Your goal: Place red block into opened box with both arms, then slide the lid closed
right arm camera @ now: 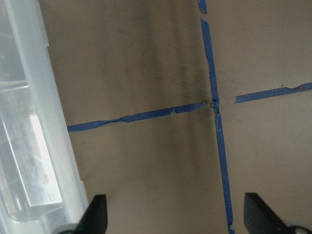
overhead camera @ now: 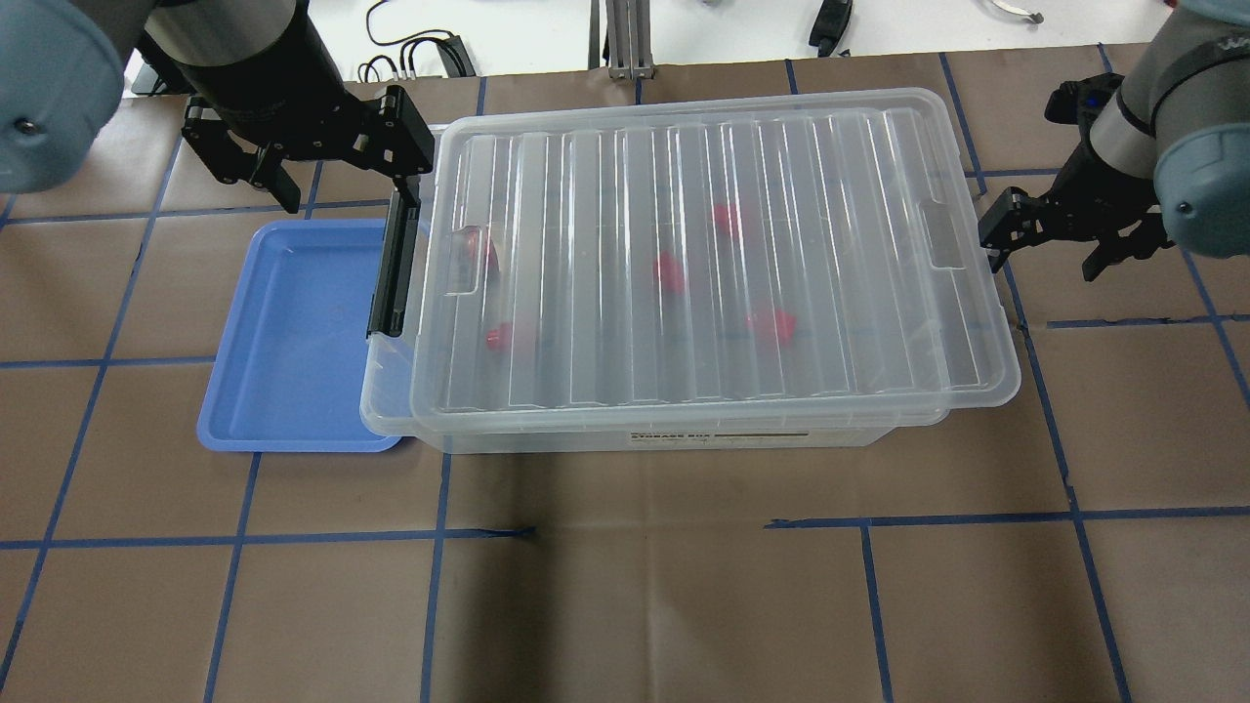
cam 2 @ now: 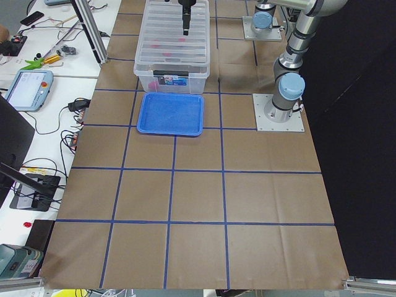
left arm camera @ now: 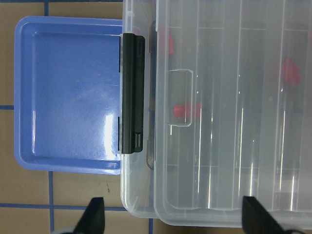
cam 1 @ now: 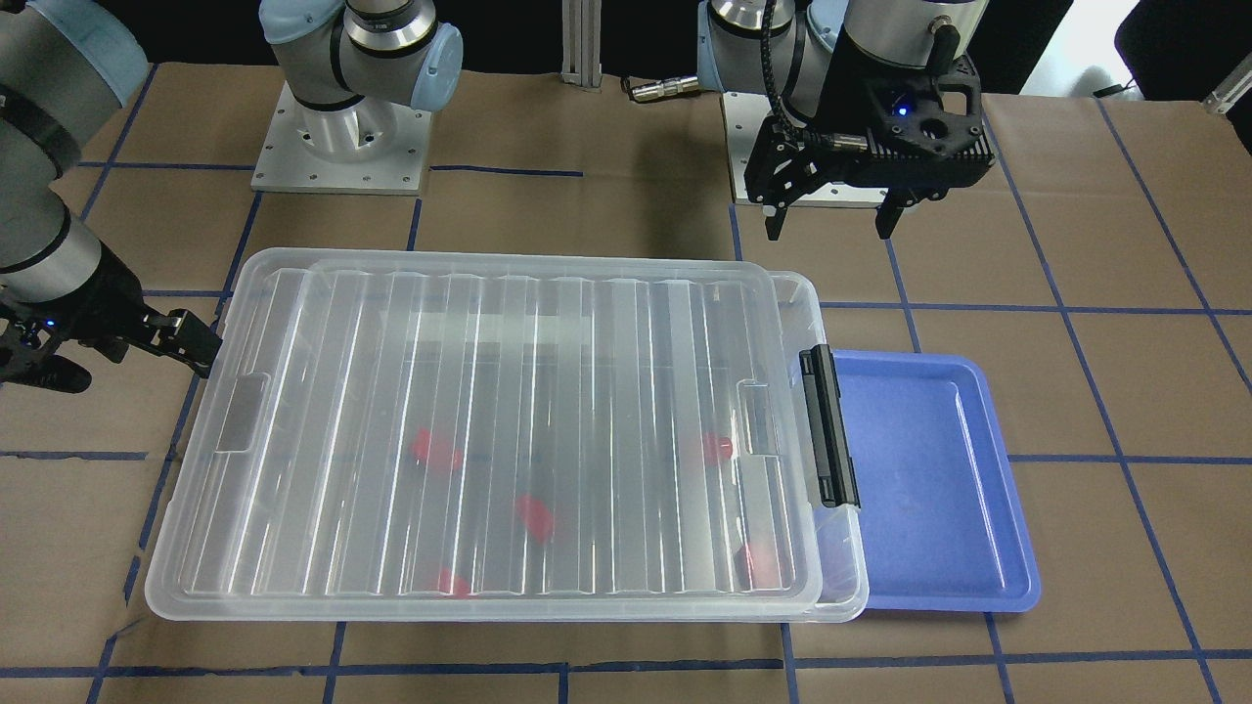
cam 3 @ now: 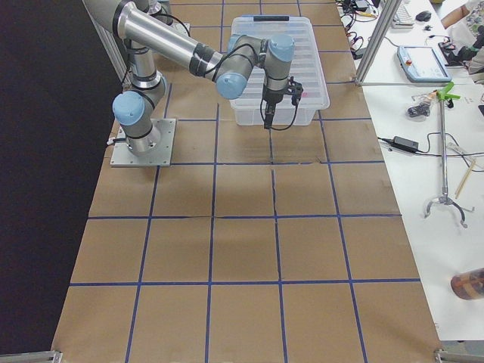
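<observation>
The clear box (cam 1: 843, 557) has the ribbed lid (cam 1: 489, 391) lying on it, shifted slightly away from the black latch bar (cam 1: 829, 425), so a narrow strip of the box shows at that end. Several red blocks (cam 1: 533, 515) lie inside under the lid (overhead camera: 703, 264). My left gripper (cam 1: 831, 223) hovers open and empty behind the latch end; in its wrist view the latch bar (left arm camera: 132, 97) and a red block (left arm camera: 183, 111) show below it. My right gripper (overhead camera: 1050, 249) is open and empty just off the lid's other short end (right arm camera: 29, 146).
An empty blue tray (cam 1: 929, 489) lies against the box's latch end. Brown paper with blue tape lines covers the table (overhead camera: 625, 586). Both arm bases (cam 1: 342, 147) stand behind the box. Benches with tools flank the table in the side views.
</observation>
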`<state>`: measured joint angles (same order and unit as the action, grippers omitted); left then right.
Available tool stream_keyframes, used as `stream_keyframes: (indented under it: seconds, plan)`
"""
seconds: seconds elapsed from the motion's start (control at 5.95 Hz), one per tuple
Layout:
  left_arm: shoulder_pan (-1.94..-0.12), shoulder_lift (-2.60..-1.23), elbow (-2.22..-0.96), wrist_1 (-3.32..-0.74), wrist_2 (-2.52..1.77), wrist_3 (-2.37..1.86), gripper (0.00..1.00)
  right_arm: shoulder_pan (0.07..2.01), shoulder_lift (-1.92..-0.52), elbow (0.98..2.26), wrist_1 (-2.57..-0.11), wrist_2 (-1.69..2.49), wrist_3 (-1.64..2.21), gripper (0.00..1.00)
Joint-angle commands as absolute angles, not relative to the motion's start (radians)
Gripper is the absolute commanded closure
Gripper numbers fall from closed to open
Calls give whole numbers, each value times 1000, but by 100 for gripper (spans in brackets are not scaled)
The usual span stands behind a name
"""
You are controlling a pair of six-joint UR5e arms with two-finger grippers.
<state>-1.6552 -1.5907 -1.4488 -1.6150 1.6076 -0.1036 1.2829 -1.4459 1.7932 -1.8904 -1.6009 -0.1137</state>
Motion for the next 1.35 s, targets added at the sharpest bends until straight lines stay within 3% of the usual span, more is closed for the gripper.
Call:
stream_keyframes:
  seconds: [0.0, 0.34, 0.84, 1.18]
  plan:
    - [-1655, -1591, -1448, -1615, 1609, -103, 2, 1302, -1445, 1792, -1891, -1601, -95, 0]
    - [-1655, -1591, -1450, -1615, 1608, -103, 2, 1310, -1468, 1757, -1882, -1601, -95, 0]
    - [-1655, -1589, -1450, -1617, 1609, -103, 2, 1492, -1486, 1445, -1552, -1606, 59, 0]
    - [-1655, -1591, -1450, -1621, 1606, -101, 2, 1622, -1485, 1370, -1433, -1605, 147, 0]
